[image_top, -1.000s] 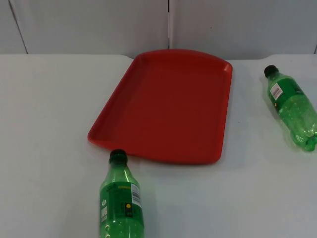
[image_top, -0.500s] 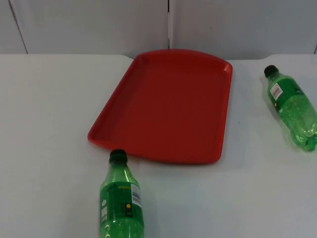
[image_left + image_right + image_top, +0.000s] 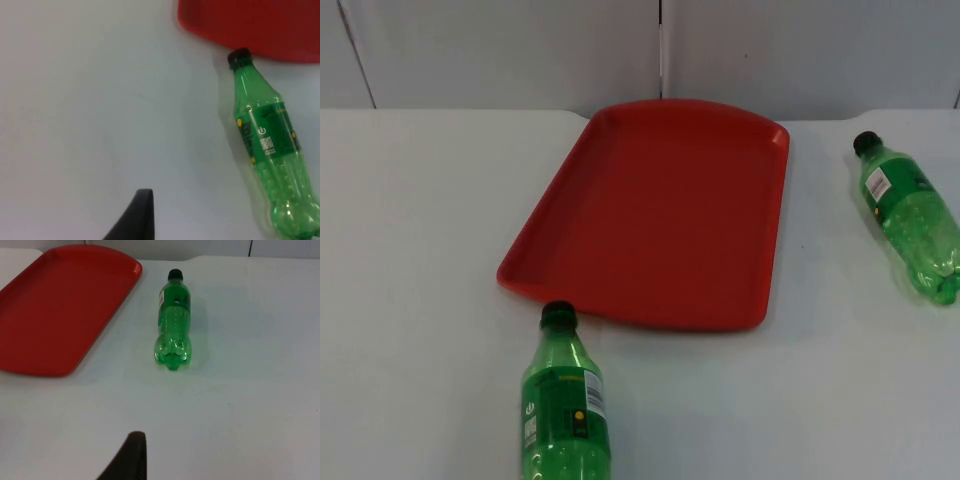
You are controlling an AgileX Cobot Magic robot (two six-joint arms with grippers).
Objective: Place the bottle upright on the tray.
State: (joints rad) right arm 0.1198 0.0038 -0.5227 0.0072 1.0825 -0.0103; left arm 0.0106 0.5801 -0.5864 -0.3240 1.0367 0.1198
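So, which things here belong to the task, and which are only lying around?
Part of the task:
- red tray, nothing on it
- green bottle near the tray's front edge, lying on its side
- green bottle to the tray's right, also lying down

Only lying around:
- nothing besides the white table

We are looking at a bare test bench – a lab setup rather than a home or kitchen. The plain white table (image 3: pixel 420 250) runs up to a grey partition wall (image 3: pixel 520 50) – on it lie a red tray (image 3: pixel 660 215) and two green bottles (image 3: pixel 565 400) (image 3: pixel 910 215).
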